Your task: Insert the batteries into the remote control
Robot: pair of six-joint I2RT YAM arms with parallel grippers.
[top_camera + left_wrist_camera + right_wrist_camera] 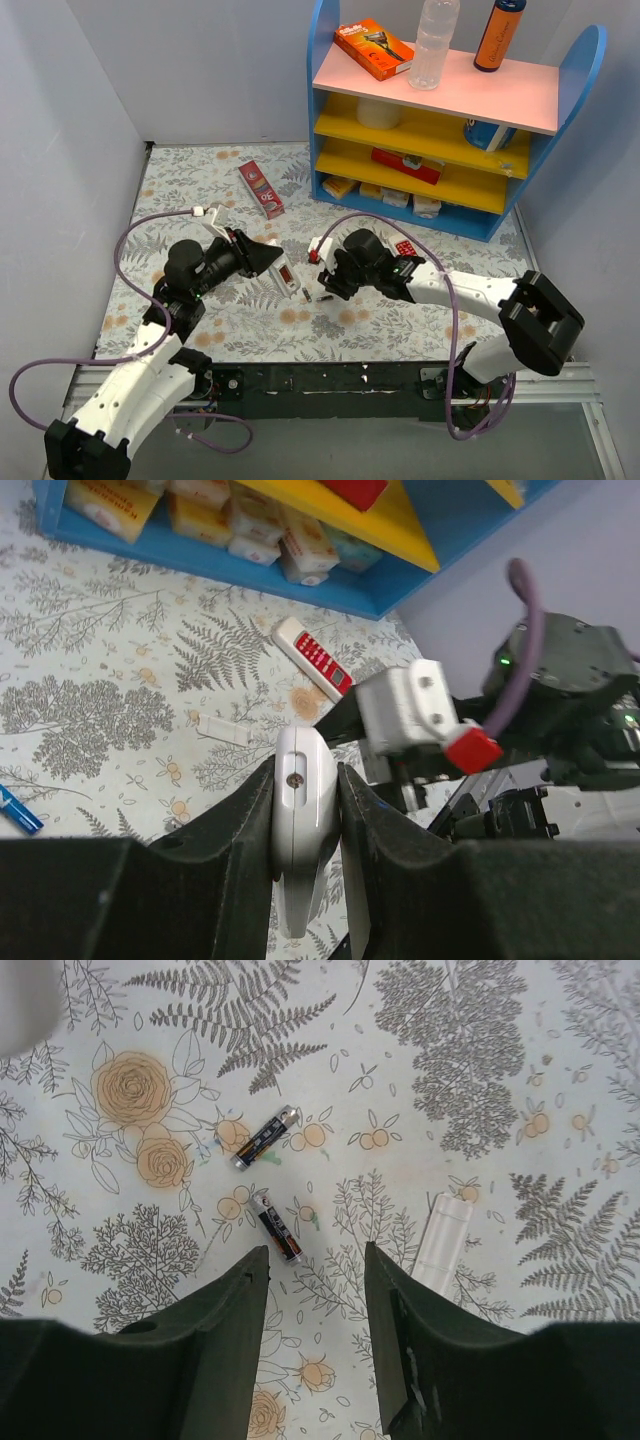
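Note:
My left gripper (268,260) is shut on the slim white remote control (298,810), gripping it by its sides and holding it edge-on above the table; it also shows in the top view (288,274). Two batteries lie on the flowered cloth, one (264,1138) farther off and one (279,1229) just ahead of my right gripper's left finger. In the top view they are small dark specks (325,297) below the right gripper. My right gripper (315,1260) is open and empty, hovering over the cloth close to the left gripper (305,780).
A small white battery cover (443,1243) lies right of the batteries and also shows in the left wrist view (224,729). A red-faced remote (312,658) lies near the blue and yellow shelf (460,110). There is also a red box (262,189) and a small blue piece (18,810).

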